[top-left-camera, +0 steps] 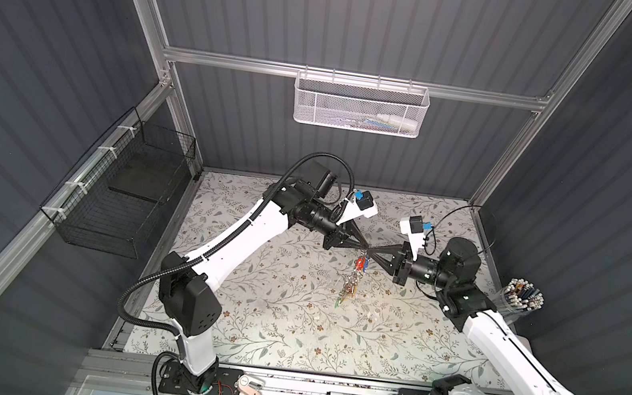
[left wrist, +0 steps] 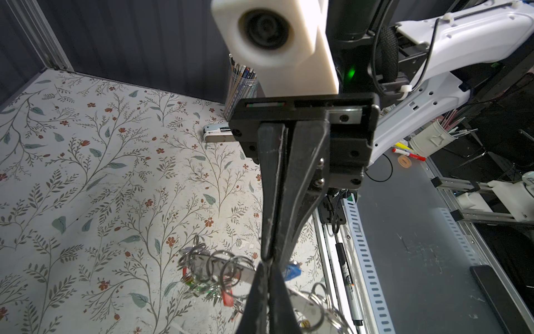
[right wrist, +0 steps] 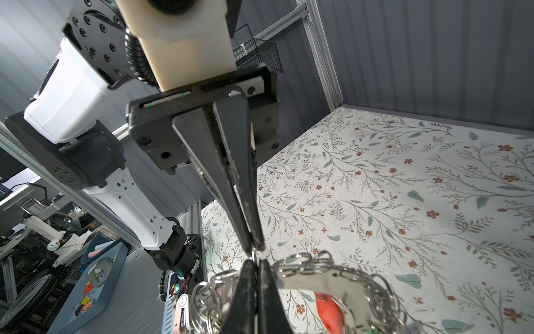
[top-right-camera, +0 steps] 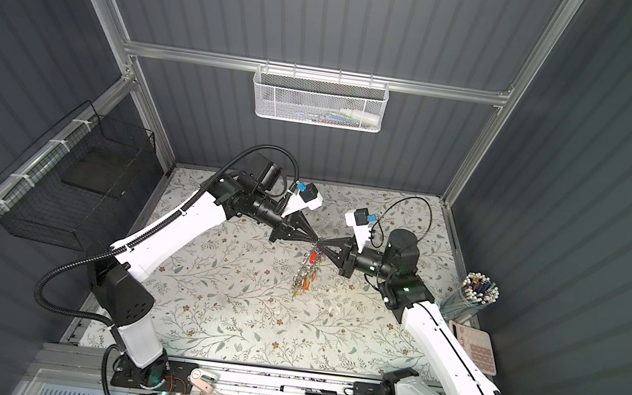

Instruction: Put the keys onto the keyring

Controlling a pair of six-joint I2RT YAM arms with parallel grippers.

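Standing by the cell, I saw the two arms meet nose to nose above the middle of the floral table (top-left-camera: 268,318). The left gripper (top-left-camera: 364,250) and the right gripper (top-left-camera: 370,252) were almost touching at their tips. Both had their jaws pressed together with no gap. The keyring (top-left-camera: 353,281) hung below that meeting point, clear of the table top, its red, green and yellow tags dangling in a bunch. In the right wrist view, the right gripper (right wrist: 255,264) was clenched on the rim of the keyring (right wrist: 312,282), with split rings crowding either side of its fingers. The left gripper (right wrist: 254,247) pinched a sliver of bright metal just beyond, though I could not tell which piece it was. In the left wrist view, the keys (left wrist: 293,270) showed as red, green and blue tags, tucked just behind the closed tips and beside the rings.
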